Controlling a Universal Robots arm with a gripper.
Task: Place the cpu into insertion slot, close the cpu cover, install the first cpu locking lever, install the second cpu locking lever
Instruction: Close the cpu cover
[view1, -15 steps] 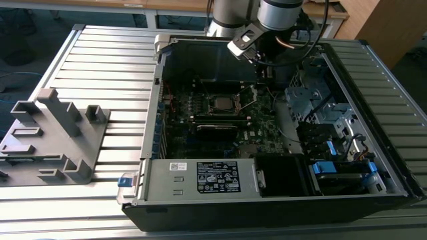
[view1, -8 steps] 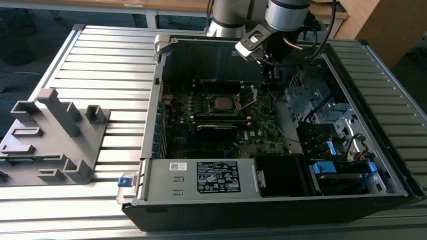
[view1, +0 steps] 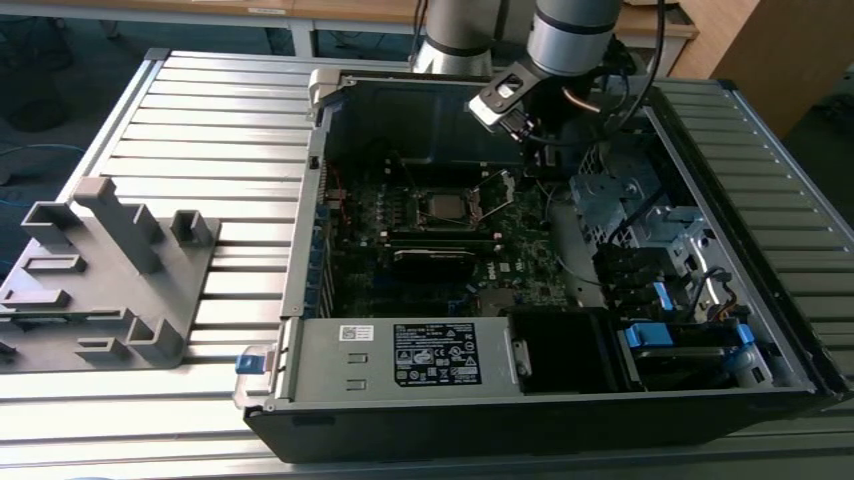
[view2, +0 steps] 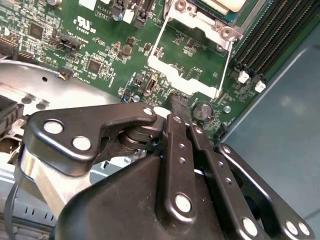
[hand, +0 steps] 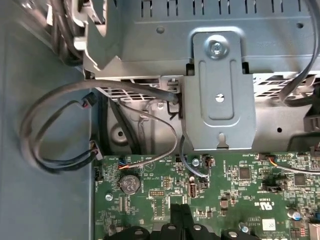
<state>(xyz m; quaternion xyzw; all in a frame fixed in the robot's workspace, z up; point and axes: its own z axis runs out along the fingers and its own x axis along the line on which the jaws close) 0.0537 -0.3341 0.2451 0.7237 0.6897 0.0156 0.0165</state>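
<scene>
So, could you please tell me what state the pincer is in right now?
Pincer: closed, fingertips together, nothing visible between them, right beside the edge of the flipped-open cpu cover.

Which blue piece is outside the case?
The blue tab at the exterior view's left, projecting from the case; the other blue clips sit inside it.
</scene>
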